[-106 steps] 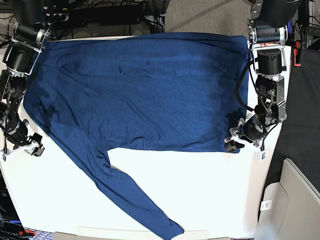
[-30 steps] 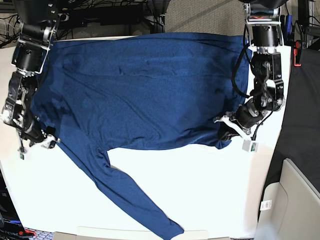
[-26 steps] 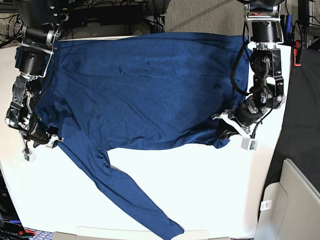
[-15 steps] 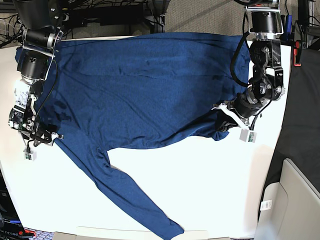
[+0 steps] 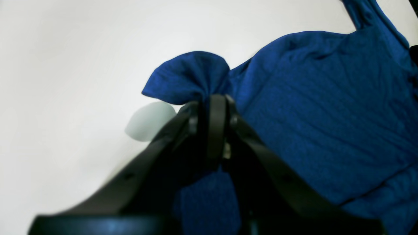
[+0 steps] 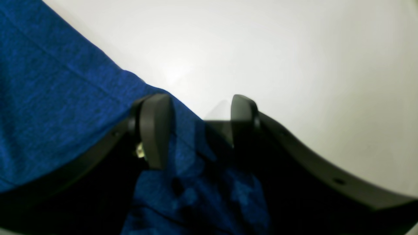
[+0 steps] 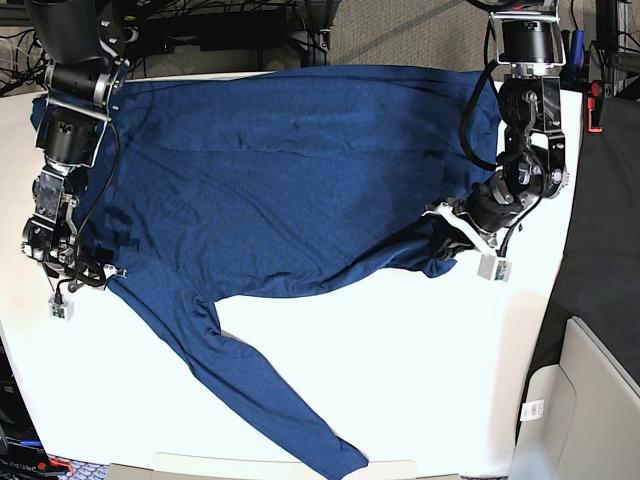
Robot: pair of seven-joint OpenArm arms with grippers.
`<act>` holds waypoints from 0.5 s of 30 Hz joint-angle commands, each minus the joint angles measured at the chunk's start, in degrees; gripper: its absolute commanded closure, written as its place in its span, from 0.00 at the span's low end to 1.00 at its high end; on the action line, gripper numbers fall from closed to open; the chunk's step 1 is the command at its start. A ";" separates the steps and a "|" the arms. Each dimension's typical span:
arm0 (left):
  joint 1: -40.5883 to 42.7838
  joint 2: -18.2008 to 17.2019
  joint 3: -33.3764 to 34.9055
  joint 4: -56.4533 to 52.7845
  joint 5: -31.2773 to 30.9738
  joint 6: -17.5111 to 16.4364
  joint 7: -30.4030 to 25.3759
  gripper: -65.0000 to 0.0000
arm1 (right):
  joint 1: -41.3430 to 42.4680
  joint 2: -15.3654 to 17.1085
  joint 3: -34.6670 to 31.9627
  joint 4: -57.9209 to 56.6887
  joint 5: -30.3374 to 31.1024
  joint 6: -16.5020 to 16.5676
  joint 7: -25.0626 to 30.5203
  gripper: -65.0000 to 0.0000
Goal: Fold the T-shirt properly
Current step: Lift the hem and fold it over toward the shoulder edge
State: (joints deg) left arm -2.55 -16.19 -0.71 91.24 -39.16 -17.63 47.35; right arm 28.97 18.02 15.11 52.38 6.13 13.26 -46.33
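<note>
Nearest to me in the base view, one long sleeve of the T-shirt (image 7: 290,190) runs down to the front edge of the white table (image 7: 420,380), and its cuff lies almost at that edge. Further back, the body of the shirt is spread flat over the table, up to the far edge.

My left gripper (image 5: 209,107) has its jaws pressed together on a corner of the hem, and a small bunch of blue cloth stands out above the tips. This corner is lifted a little from the table, with a shadow under it.

My right gripper (image 6: 196,127) stands wide, with the shirt's edge lying between its two fingers (image 6: 155,127), at the shoulder side.
</note>
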 commanded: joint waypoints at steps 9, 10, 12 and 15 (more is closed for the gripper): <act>-1.01 -0.56 -0.30 0.93 -0.54 -0.26 -1.33 1.00 | 0.00 -0.13 -0.13 7.44 3.14 6.22 -5.15 0.68; -1.01 -0.56 -0.30 0.93 -0.54 -0.26 -1.33 1.00 | 0.35 -0.13 -0.13 8.15 3.06 6.22 -5.15 0.68; -1.01 -0.56 -0.30 0.85 -0.54 -0.26 -1.33 1.00 | 0.70 -0.13 -0.04 8.50 3.06 6.39 -5.15 0.68; -1.01 -0.56 -0.30 0.85 -0.54 -0.26 -1.33 1.00 | 1.49 -0.31 -0.04 8.15 2.97 6.39 -5.15 0.68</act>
State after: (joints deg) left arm -2.55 -16.19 -0.71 91.22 -39.16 -17.61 47.37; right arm 28.71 16.95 14.92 59.51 8.88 19.35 -52.45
